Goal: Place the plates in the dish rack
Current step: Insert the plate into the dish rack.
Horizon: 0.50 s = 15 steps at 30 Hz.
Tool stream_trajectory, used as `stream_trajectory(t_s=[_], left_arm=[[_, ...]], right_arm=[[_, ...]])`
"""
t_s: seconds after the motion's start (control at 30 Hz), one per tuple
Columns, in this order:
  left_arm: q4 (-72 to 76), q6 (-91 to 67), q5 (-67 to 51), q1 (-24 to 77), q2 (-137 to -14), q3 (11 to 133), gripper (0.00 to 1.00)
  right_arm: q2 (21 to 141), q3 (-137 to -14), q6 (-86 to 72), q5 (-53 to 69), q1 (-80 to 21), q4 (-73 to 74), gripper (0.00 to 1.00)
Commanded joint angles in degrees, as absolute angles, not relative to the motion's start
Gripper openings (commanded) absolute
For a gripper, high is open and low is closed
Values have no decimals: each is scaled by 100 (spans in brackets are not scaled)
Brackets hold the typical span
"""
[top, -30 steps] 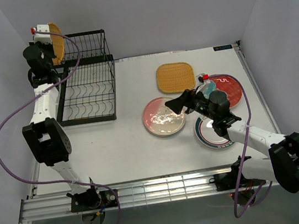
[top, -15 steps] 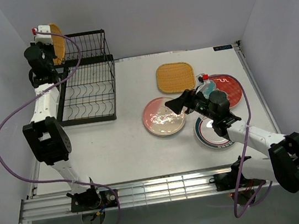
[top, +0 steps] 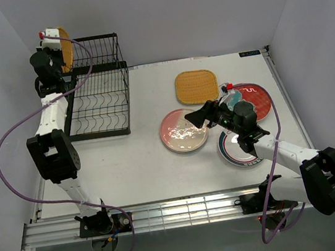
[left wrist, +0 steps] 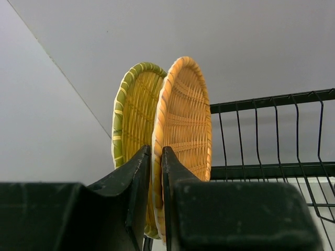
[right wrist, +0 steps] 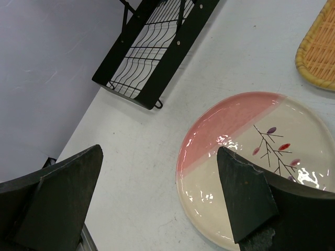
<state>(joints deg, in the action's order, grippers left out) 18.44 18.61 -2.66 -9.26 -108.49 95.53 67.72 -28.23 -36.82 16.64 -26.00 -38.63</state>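
Left tool (left wrist: 155, 151) is loosening around the rim of the round woven plate (left wrist: 186, 120), standing on edge, up high at the rack's (top: 101, 133) rear left corner, already in the upper tier. Right tool (top: 196, 117) is wide open, holding nothing, over the pink plate (right wrist: 251, 157), which lies flat on the table (top: 147, 159) with the other plates close around it. Risks: the loosening grip may let the woven plate pivot or slip as it is let go, so it clips the wires or lands across slots. The flat pink plate gives little edge to grab; a low approach could shove it into its neighbours.
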Motion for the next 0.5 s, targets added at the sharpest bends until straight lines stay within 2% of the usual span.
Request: stream_trajectory(t_s=[0.0,0.07,0.1,0.3,0.33,0.47], left_arm=[[1899,1872,-202,-905,-10846,9782,28],[1855,1872,-185,-905,-10863,9843,36],[1837,1863,-176,-905,-10872,9879,46],[1714,1846,-97,-905,-10942,10063,61],[1714,1837,-88,-905,-10942,10072,69],[1635,1741,-88,-905,-10899,10204,86]], right_arm=[[6776,-2979,-3586,1696,-2619,-3999,95],[6776,-2979,-3586,1705,-2610,-3999,95],[6776,-2988,-3586,1705,-2610,-3999,95],[6750,-2988,-3586,1714,-2619,-3999,95],[6750,-2980,-3586,1723,-2610,-3990,95],[6750,-2988,-3586,1731,-2619,-3990,95]])
